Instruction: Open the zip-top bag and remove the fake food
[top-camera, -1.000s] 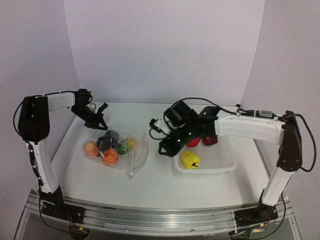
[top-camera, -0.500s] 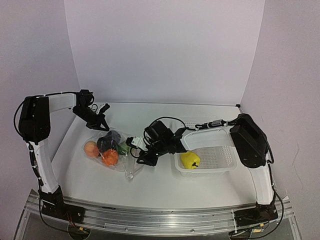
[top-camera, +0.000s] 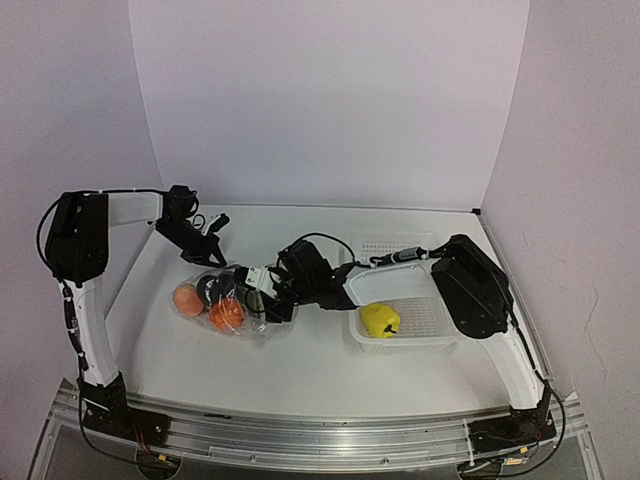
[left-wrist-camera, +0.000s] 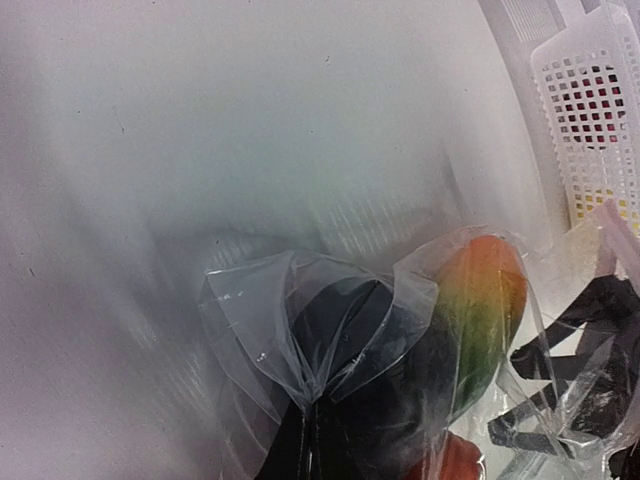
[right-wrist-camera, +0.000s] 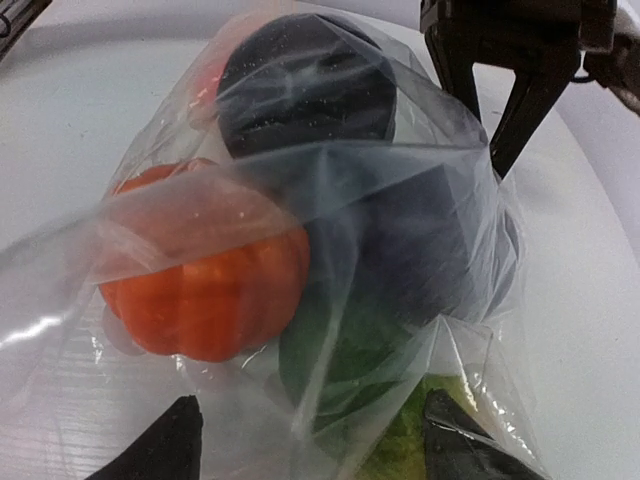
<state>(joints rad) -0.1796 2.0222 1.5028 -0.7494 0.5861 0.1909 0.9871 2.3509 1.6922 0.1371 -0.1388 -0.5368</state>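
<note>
Left of centre on the bench (top-camera: 320, 370) lies the bag (top-camera: 225, 300), food (top-camera: 226, 314) inside: orange piece (right-wrist-camera: 200, 270), dark purple piece (right-wrist-camera: 300, 90), green piece (right-wrist-camera: 340, 360). At the bag's far edge the left jaws are clenched on a pleat (left-wrist-camera: 312, 385) of its plastic. At its right side the right jaws are released, fingertips (right-wrist-camera: 170, 445) wide apart, the bag bulging just ahead between them; touching or not, cannot tell. Yellow piece (top-camera: 380, 320) sits in the basket (top-camera: 400, 343), right of the bag and apart from it.
</note>
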